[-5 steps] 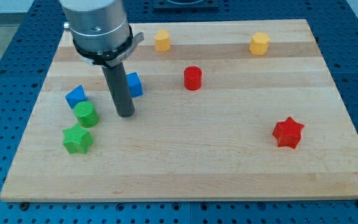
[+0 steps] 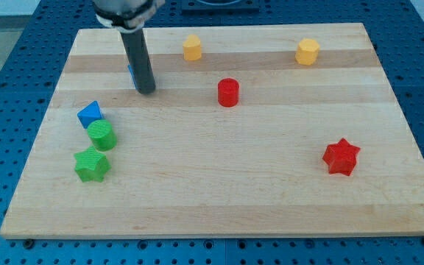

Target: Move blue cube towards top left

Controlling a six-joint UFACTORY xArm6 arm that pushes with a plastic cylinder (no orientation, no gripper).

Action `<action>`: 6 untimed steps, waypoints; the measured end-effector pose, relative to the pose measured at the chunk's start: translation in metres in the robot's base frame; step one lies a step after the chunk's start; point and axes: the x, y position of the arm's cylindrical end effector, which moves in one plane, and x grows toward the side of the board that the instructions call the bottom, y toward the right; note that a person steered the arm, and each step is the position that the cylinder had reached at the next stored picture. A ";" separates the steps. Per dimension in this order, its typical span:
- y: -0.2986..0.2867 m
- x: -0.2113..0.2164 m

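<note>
Wooden and pale, the table [image 2: 219,199] carried every block loose on its surface; no container showed. Nearest the view's bottom, well below my tip and to its left, sat a green star-shaped block [image 2: 91,165], with a green cylinder [image 2: 101,135] just above it and a blue block [image 2: 90,114] of angular shape just above that, the three close together or touching. Far toward the view's right and lower than my tip stood a red star-shaped block [image 2: 341,157]. A red cylinder [image 2: 228,92] stood to the right of my tip at about the same height in the view. My tip [image 2: 146,91] rested on the table at the end of the dark rod, which carried no fingers, so there was no spread or pinch to report. The blue cube [image 2: 132,73] was almost wholly hidden behind the rod: only a thin blue sliver showed at the rod's left edge, just above my tip, seemingly against the rod. Its facing and long axis could not be made out. Farthest, near the view's top, one yellow block [image 2: 191,48] lay up and right of my tip, another yellow block [image 2: 308,51] well to the right. The arm's upper body was cut off by the view's top edge.
</note>
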 end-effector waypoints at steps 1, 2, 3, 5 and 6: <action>-0.019 -0.043; -0.024 -0.063; -0.001 -0.051; 0.013 -0.064; 0.002 -0.094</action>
